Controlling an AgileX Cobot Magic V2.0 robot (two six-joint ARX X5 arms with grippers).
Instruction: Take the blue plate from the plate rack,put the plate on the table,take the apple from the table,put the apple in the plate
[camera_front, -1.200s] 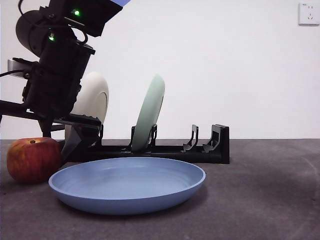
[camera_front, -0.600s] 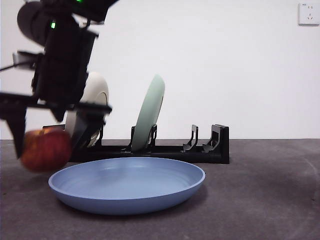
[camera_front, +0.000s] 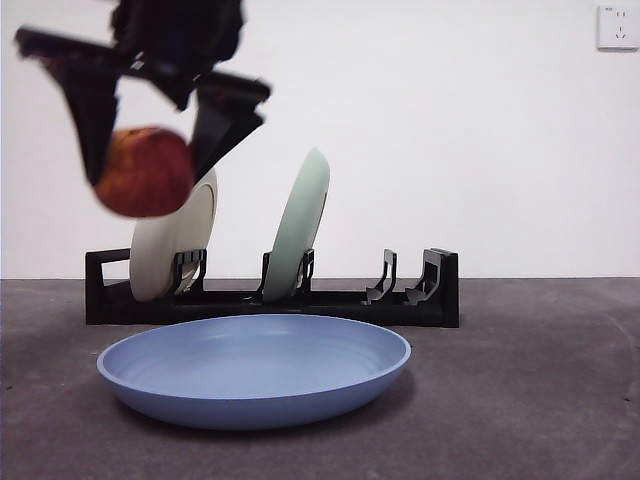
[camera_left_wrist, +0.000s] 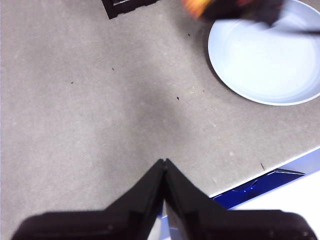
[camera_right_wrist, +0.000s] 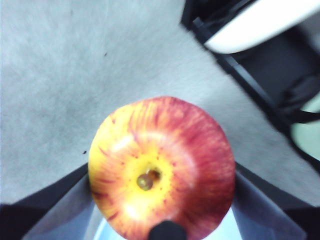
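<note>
Blue plate (camera_front: 254, 369) already flat on tabletop (camera_front: 520, 400) before plate rack (camera_front: 300, 298); apple (camera_front: 146, 171) aloft at plate's ten o'clock, clamped in right gripper (camera_front: 150, 150), left gripper (camera_left_wrist: 164, 172) closed, idle; release into plate pending.

1. The blue plate (camera_front: 254, 368) lies flat on the table (camera_front: 530, 400), in front of the plate rack (camera_front: 272, 296).
2. Two plates stand on edge in the rack, the cream plate (camera_front: 176, 245) left of the green plate (camera_front: 298, 228).
3. The apple (camera_front: 145, 171) hangs between the right gripper's (camera_front: 150, 140) jaws, above the blue plate's left edge and in front of the cream plate.
4. The left gripper (camera_left_wrist: 164, 167) sits over bare table, well apart from the blue plate.
</note>
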